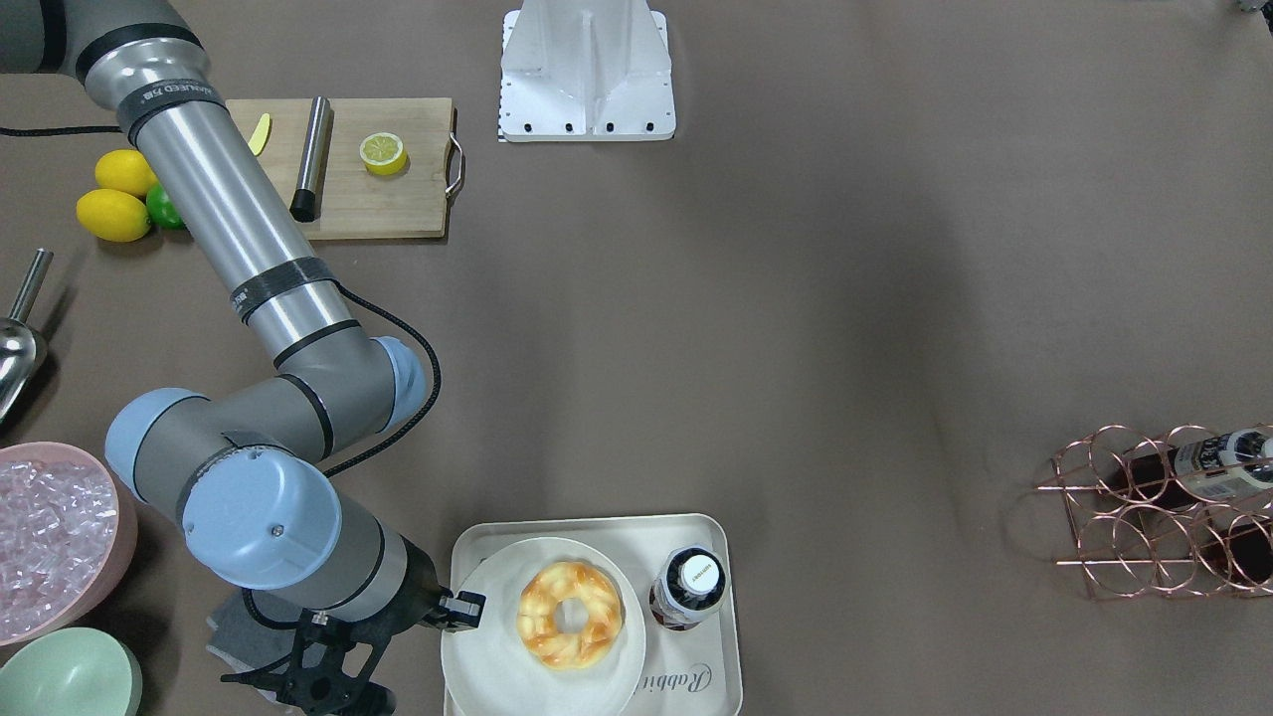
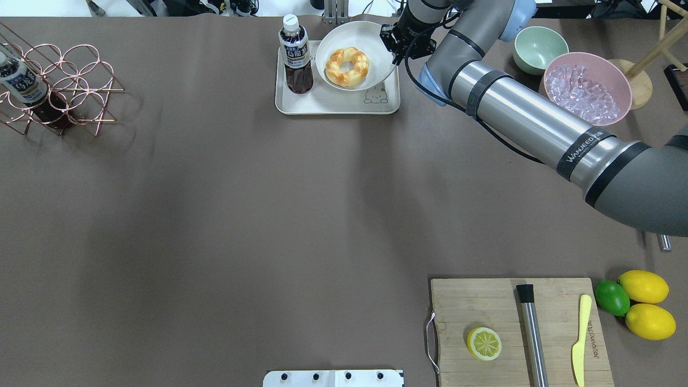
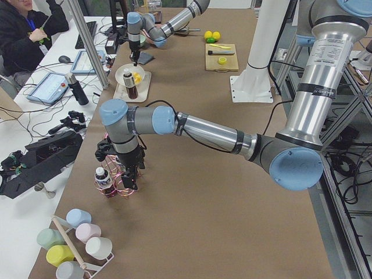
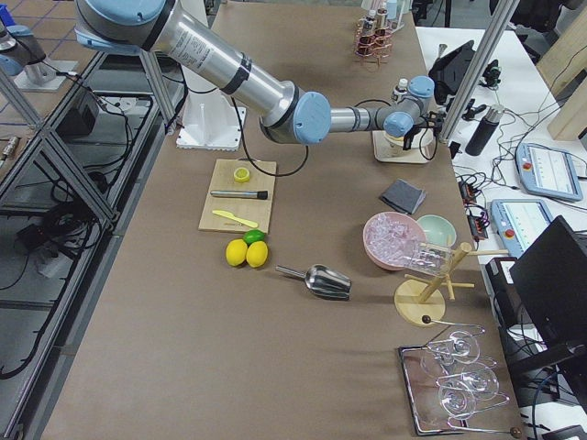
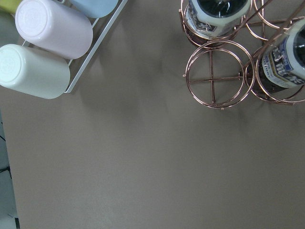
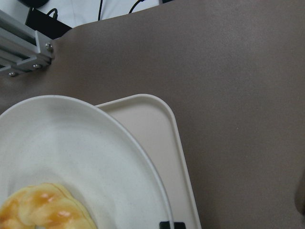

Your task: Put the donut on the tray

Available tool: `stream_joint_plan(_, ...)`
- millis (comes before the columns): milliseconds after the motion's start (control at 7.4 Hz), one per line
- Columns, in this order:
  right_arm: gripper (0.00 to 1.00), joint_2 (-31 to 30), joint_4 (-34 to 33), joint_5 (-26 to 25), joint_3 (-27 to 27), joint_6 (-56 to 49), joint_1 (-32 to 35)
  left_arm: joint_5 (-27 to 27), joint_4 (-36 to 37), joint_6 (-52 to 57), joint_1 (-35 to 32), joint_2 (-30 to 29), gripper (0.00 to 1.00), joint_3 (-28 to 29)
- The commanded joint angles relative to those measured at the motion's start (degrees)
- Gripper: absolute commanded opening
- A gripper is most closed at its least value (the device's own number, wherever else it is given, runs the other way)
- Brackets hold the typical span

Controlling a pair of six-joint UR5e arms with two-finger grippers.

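The donut (image 1: 570,614), a golden twisted ring, lies on a round off-white plate (image 1: 487,661). The plate is held just above the cream tray (image 1: 701,686) and overhangs its edge. The donut also shows in the overhead view (image 2: 347,66) and the right wrist view (image 6: 43,210), above the tray's corner (image 6: 152,121). My right gripper (image 1: 462,609) is at the plate's rim (image 2: 349,33), shut on it; it also shows in the overhead view (image 2: 394,45). My left gripper (image 3: 129,180) hangs over the copper rack far from the tray; I cannot tell whether it is open or shut.
A dark drink bottle (image 1: 688,587) stands on the tray beside the plate. A pink bowl of ice (image 2: 586,88) and a green bowl (image 2: 539,48) stand near my right arm. A cutting board (image 2: 484,301) with a halved lemon (image 2: 484,344) is near the base.
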Motion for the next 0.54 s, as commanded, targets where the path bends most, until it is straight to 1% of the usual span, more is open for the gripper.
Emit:
stream_joint_plan(0, 0.11, 0.03, 0.17, 0.00, -0.01, 0.22, -0.08, 0.00, 0.10, 0.00, 0.00, -0.15, 0.98, 0.02)
stream_joint_plan(135, 0.93, 0.03, 0.09, -0.09, -0.01, 0.22, -0.26, 0.00, 0.10, 0.00, 0.00, -0.32, 0.98, 0.02)
stream_joint_plan(270, 0.98, 0.03, 0.17, -0.35, -0.01, 0.22, -0.35, 0.26, 0.10, 0.00, 0.00, -0.50, 0.98, 0.02)
stream_joint_plan(405, 0.98, 0.03, 0.17, -0.53, -0.01, 0.22, -0.43, 1.13, 0.10, 0.00, 0.00, -0.59, 0.98, 0.02)
